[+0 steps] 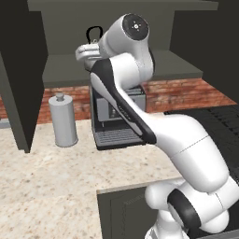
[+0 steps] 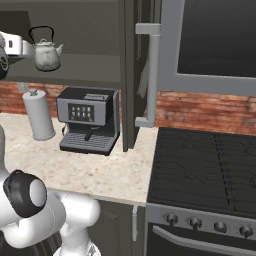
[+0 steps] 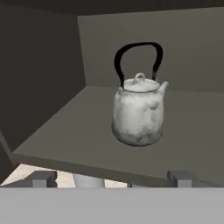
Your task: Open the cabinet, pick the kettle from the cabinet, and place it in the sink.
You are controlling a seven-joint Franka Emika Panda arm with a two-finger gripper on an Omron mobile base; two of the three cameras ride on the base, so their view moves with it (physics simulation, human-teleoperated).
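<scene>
The cabinet point(image 2: 85, 70) stands open, its door point(image 2: 131, 75) swung out with a long silver bar handle point(image 2: 152, 75). On its plain shelf point(image 3: 65, 140) the kettle point(image 3: 139, 113) sits upright: a pale, squat body with a black arched handle and its spout to the right. My gripper point(image 3: 111, 179) is open just in front of the shelf edge, level with the kettle and a short way from it, with nothing between its fingertips point(image 3: 41, 178). From the right base view the hand point(image 2: 17, 46) is just left of the kettle point(image 2: 46, 56). In the left base view the arm hides all but the kettle's handle point(image 1: 94, 31). The sink is out of view.
Below the shelf, a dark coffee machine point(image 2: 89, 120) and a tall grey cylinder with a knob point(image 2: 39, 116) stand on the speckled counter point(image 2: 90, 170). A black stove point(image 2: 205, 170) lies to the right. The open left cabinet door point(image 1: 18, 79) hangs over the counter.
</scene>
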